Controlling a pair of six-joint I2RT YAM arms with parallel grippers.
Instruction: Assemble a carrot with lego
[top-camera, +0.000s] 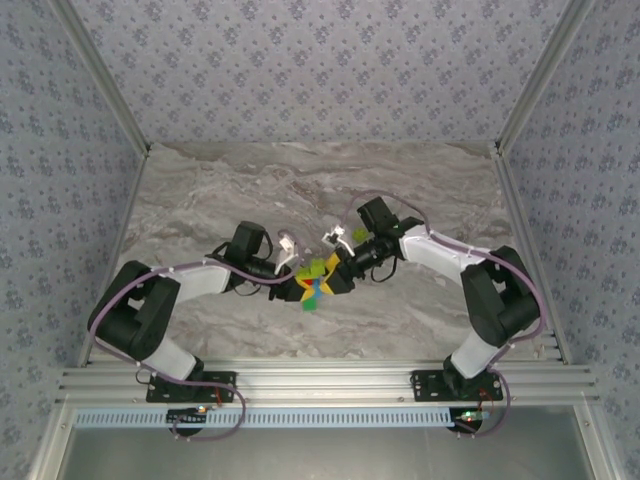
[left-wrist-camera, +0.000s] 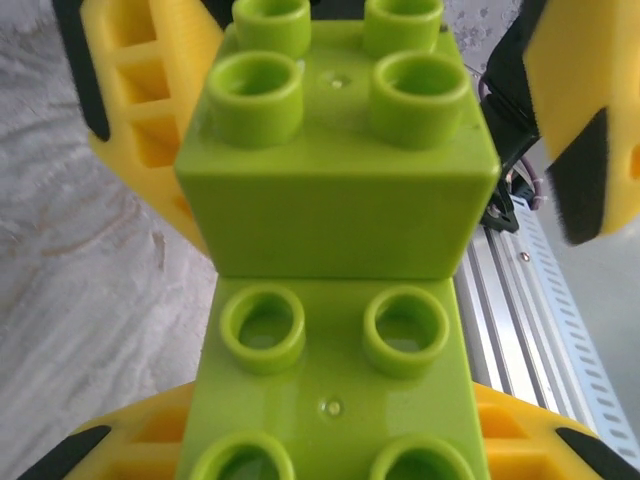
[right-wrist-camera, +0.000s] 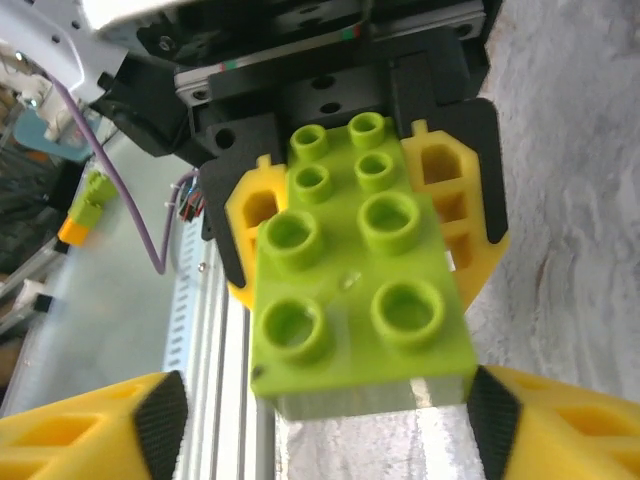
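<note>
One piece (top-camera: 314, 284) is seen at frame centre, made of two joined lime-green bricks (left-wrist-camera: 335, 190). It is clamped in the left gripper (left-wrist-camera: 330, 445); the right gripper (right-wrist-camera: 325, 415) is spread wide, not touching it

The fixed overhead camera looks down on the grey marbled tabletop (top-camera: 200, 200) from above its near edge, while each wrist camera peers along its yellow fingers (left-wrist-camera: 150, 435) (right-wrist-camera: 70, 435) at close range, all three sharing the lime-green studded plastic bricks (top-camera: 316, 268) (left-wrist-camera: 335, 170) (right-wrist-camera: 360, 290).
</note>
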